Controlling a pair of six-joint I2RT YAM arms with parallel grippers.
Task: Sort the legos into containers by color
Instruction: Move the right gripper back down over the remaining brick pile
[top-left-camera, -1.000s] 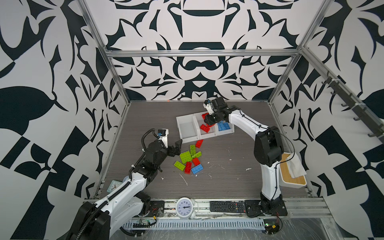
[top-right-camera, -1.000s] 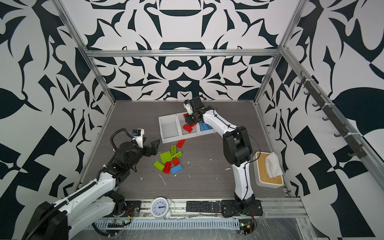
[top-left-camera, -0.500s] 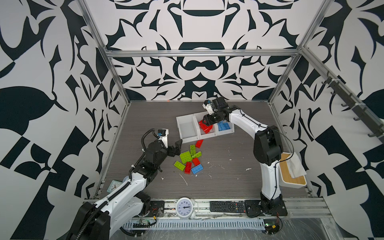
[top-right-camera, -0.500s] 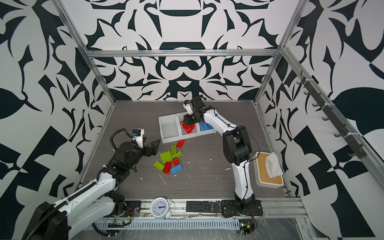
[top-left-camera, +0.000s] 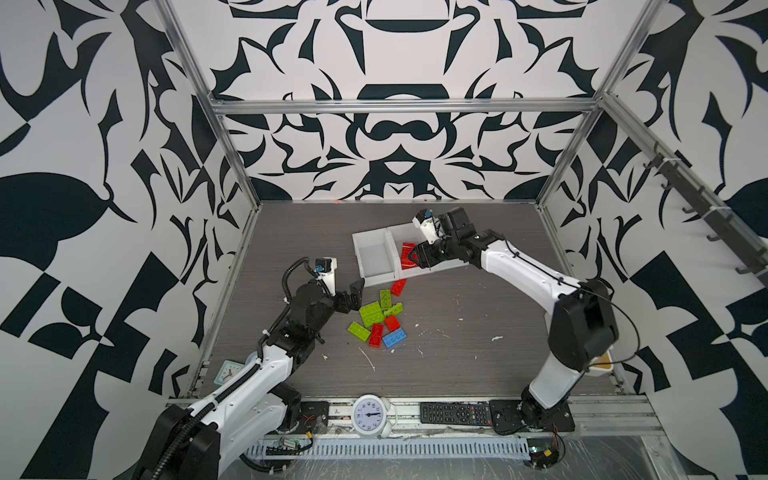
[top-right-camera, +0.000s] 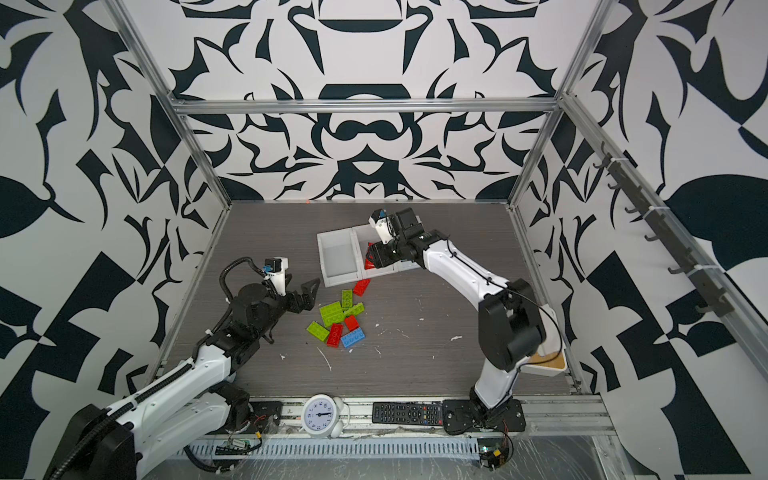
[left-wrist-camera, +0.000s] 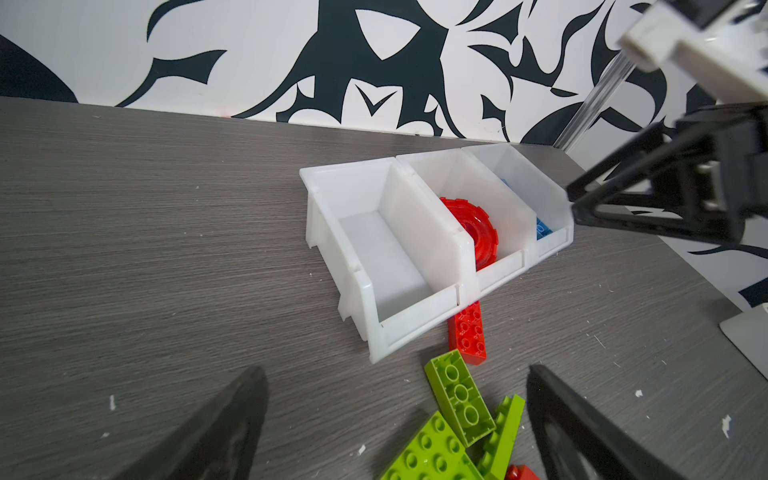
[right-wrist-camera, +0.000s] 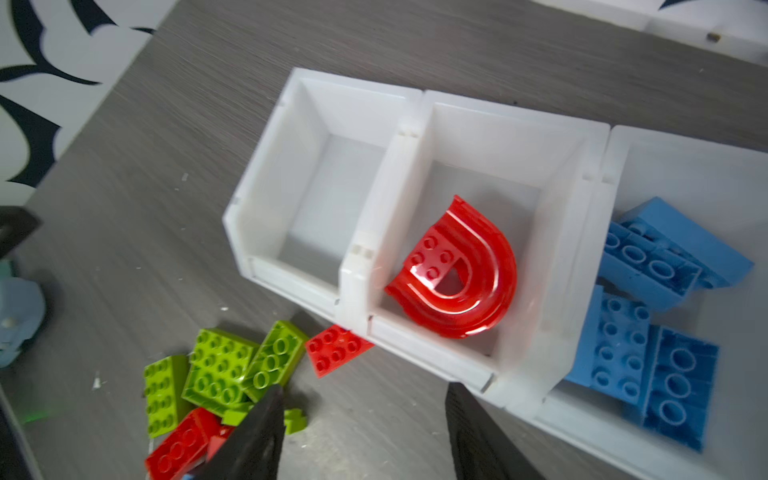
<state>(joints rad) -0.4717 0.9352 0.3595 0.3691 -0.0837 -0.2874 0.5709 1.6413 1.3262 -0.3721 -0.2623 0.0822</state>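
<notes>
Released since a second ago, the red arch (right-wrist-camera: 434, 259) now lies in the middle bin of the containers (right-wrist-camera: 399, 174). The right gripper (right-wrist-camera: 363, 388) over that bin has parted its jaws to a middling gap and holds nothing. Its wrist view shows blue bricks (right-wrist-camera: 648, 332) in the neighbouring bin — in both top views that arm hides them. At 6 o'clock from the bins lie the loose legos (top-left-camera: 380, 318), and a red brick (left-wrist-camera: 467, 332) sits against the bins' front. At 9 o'clock of the pile hangs the left gripper (top-left-camera: 354, 296) — jaws wide, holding nothing.
</notes>
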